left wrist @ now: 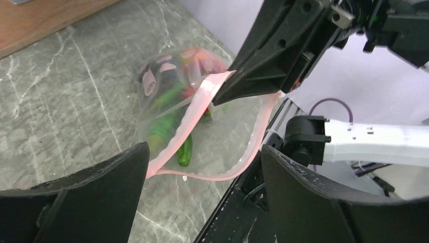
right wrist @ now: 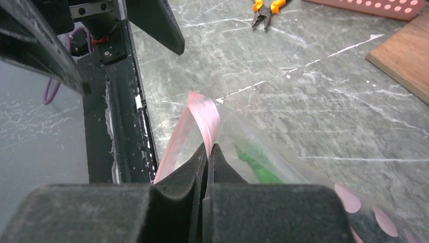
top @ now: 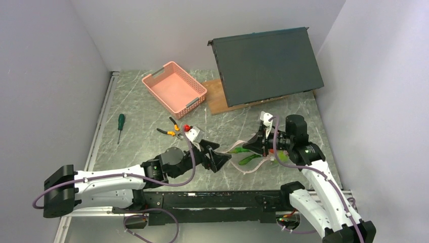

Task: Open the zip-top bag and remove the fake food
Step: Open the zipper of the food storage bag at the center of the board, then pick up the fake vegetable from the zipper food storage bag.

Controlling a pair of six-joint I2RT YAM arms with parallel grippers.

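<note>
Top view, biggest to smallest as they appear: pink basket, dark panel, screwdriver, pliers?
1. dark panel
2. pink basket
3. green-handled screwdriver and orange-handled pliers: too alike in size to rank.

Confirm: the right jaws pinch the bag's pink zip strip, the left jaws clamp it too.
The left gripper is open, jaws apart, clamping nothing, as the left wrist view shows. The right gripper does pinch the zip-top bag by its strip.
</note>
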